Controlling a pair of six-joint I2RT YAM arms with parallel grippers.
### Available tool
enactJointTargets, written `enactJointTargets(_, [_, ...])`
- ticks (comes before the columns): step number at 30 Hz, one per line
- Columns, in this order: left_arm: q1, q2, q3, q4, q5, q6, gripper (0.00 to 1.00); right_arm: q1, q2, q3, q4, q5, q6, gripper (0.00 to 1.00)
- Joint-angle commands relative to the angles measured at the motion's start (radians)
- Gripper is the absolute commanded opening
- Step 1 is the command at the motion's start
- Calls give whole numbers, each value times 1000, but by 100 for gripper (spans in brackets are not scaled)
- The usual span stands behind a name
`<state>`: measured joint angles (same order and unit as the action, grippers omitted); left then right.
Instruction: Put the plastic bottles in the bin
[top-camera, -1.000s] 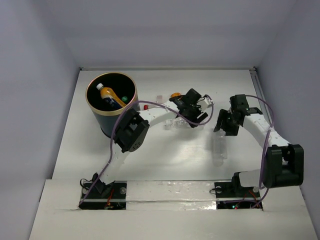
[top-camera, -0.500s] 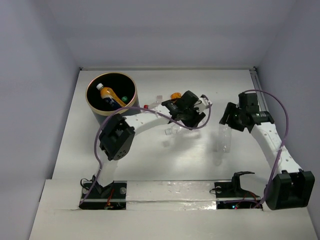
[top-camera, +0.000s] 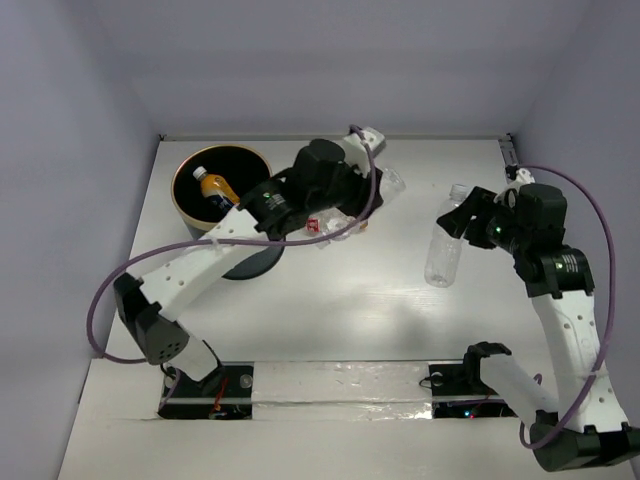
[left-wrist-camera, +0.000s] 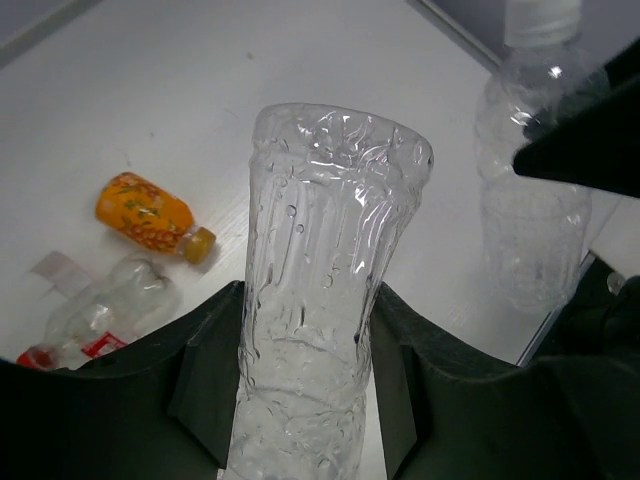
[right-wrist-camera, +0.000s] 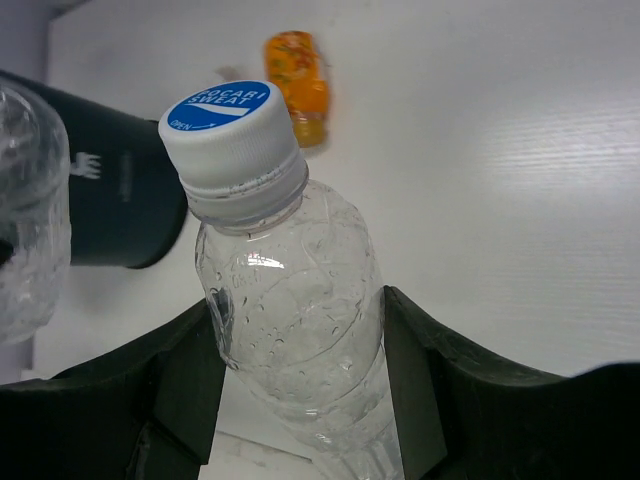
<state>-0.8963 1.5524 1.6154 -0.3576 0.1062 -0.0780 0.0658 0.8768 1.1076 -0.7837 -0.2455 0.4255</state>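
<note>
My left gripper (top-camera: 368, 180) is raised right of the bin (top-camera: 200, 153) and shut on a clear ribbed bottle (left-wrist-camera: 325, 250), squeezed between its fingers (left-wrist-camera: 210, 350). My right gripper (top-camera: 478, 222) is shut on a clear bottle (right-wrist-camera: 295, 300) with a blue-and-white cap (right-wrist-camera: 230, 125) and holds it off the table (top-camera: 440, 255). An orange-filled bottle (top-camera: 213, 186) lies inside the bin. On the table lie a small orange bottle (left-wrist-camera: 150, 212) and a clear bottle with a red cap (left-wrist-camera: 105, 315).
The dark navy bin also shows in the right wrist view (right-wrist-camera: 125, 190), left of the held bottle. The left arm's links cross over the bin's right side. The white table (top-camera: 330, 310) is walled at the back and both sides.
Both arms have risen from the table with their bottles. The left gripper swung up and back toward the bin's right side. The right gripper lifted its bottle to hang tilted.
</note>
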Motion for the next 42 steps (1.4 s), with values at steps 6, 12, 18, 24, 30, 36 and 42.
enactJointTargets(6, [198, -266, 89, -46, -225, -180, 25, 28, 5, 136, 69, -198, 24, 44])
enactJointTargets(12, [466, -391, 22, -11, -296, -197, 30, 226, 62, 187, 239, -193, 133, 44])
enactJointTargets(18, [652, -414, -107, 166, -318, -239, 32, 489, 276, 310, 392, -78, 205, 44])
enactJointTargets(24, [781, -451, -326, 411, -330, -305, 30, 617, 546, 636, 437, -5, 211, 44])
enactJointTargets(30, [829, -443, -436, 558, -338, -270, 30, 652, 738, 903, 500, 31, 275, 45])
enactJointTargets(36, [829, -494, -571, 594, -321, -315, 67, 680, 968, 1148, 500, 107, 286, 45])
enactJointTargets(42, [829, -587, -574, 516, -316, -359, 99, 718, 1178, 1334, 494, 173, 242, 46])
